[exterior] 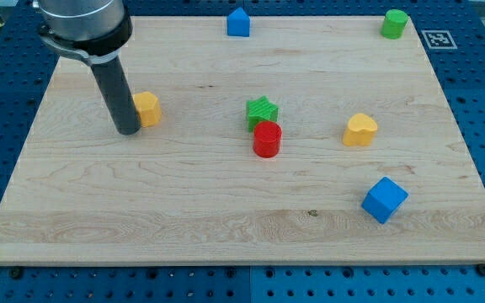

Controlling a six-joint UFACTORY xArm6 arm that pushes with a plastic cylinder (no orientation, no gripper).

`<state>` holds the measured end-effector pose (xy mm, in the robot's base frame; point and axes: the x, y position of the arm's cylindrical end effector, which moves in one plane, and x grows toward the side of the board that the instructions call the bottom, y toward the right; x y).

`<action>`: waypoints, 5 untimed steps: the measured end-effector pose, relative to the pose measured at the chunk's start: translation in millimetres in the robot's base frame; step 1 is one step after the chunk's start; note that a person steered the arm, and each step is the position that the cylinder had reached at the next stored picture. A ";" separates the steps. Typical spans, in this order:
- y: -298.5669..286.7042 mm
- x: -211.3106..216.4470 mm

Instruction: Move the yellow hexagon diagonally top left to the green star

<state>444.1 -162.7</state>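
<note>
The yellow hexagon (pixel 147 108) lies on the wooden board at the view's left of centre. My tip (pixel 128 131) stands right against its left side, touching or nearly touching it. The green star (pixel 261 111) sits near the middle of the board, well to the right of the hexagon. A red cylinder (pixel 268 139) stands directly below the star, touching it.
A yellow heart-shaped block (pixel 360 130) lies right of centre. A blue cube (pixel 385 199) is at the lower right. A blue house-shaped block (pixel 238 22) sits at the top edge, a green cylinder (pixel 394 23) in the top right corner. The board (pixel 99 219) ends on blue pegboard.
</note>
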 end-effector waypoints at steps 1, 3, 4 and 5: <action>14.3 26.2; 27.7 -28.2; 28.2 -33.3; 50.1 -35.9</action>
<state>408.2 -112.6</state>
